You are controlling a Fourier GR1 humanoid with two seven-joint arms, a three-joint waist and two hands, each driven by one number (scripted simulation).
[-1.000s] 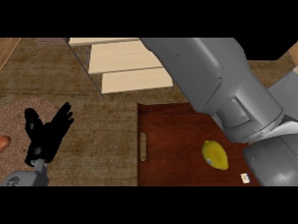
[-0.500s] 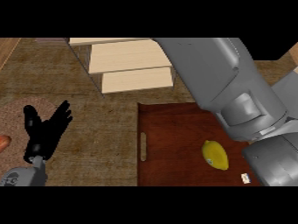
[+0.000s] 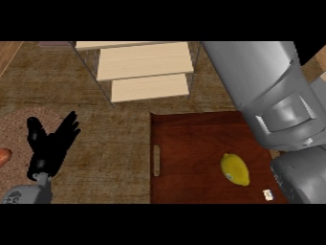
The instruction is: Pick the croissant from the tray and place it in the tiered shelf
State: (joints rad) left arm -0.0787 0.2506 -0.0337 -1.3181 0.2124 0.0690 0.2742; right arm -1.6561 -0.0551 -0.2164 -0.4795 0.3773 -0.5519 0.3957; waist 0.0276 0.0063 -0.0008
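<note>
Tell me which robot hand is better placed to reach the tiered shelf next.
Probably the right. The right forearm stretches across the tray and up beside the tiered shelf, though its robot hand is out of view. The left robot hand rests open at the lower left, away from both.

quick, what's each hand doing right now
Left hand: open, fingers up, resting at lower left, holding nothing.
Right hand: out of sight; only its grey forearm shows.

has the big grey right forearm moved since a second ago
Yes. The grey right forearm has swung toward the view's right: more of the pale wooden tiered shelf shows at its left now.
</note>
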